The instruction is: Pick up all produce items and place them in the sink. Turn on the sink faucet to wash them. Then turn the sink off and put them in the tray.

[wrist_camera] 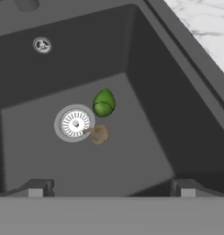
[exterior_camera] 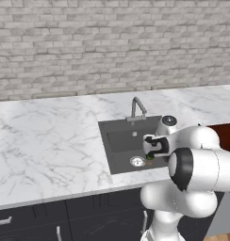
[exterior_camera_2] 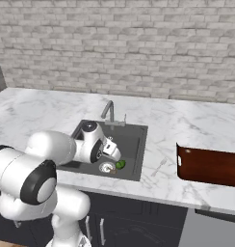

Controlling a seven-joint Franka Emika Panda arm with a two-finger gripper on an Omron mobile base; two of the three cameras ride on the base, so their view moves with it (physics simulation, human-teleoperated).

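Both produce items lie on the floor of the sink (wrist_camera: 146, 151) beside the round silver drain (wrist_camera: 75, 123): a shiny green fruit (wrist_camera: 103, 103) and a smaller tan-brown lumpy piece (wrist_camera: 99, 134). My gripper (wrist_camera: 111, 188) hangs open above the basin and looks down into it, with nothing between its fingertips (wrist_camera: 38, 188). From the base, the gripper (exterior_camera_2: 115, 155) hovers just over the green fruit (exterior_camera_2: 121, 164) in the sink (exterior_camera_2: 134, 137). The sink faucet (exterior_camera: 136, 108) stands at the basin's back edge. The reddish-brown tray (exterior_camera_2: 210, 166) rests on the counter to the right of the sink.
White marble counter (exterior_camera: 46, 136) surrounds the sink, with a brick wall behind. My own arm (exterior_camera: 201, 162) covers the basin's right front corner in the left base view. An overflow fitting (wrist_camera: 42, 44) sits on the sink's back wall.
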